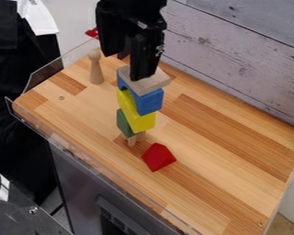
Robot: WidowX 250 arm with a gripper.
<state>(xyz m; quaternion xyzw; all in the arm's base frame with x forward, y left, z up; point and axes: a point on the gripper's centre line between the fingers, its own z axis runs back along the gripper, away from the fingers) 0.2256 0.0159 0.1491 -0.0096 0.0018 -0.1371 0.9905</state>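
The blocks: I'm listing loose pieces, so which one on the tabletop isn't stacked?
The red block, resting on the tabletop beside the stack; the others are all stacked.

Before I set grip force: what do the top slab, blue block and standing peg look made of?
Top slab: likely bare wood; matte, pale tan. Blue block: probably painted wood, smooth, evenly coloured; plastic possible. Standing peg: likely unpainted wood, smooth; light tan, rounded, turned-looking shape.

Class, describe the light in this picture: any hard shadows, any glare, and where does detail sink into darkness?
Camera view: light looks soft, no hard-edged shadows on the striped wooden worktop; pale glints along the clear plastic edging; black fabric at left sinks into near-solid darkness.
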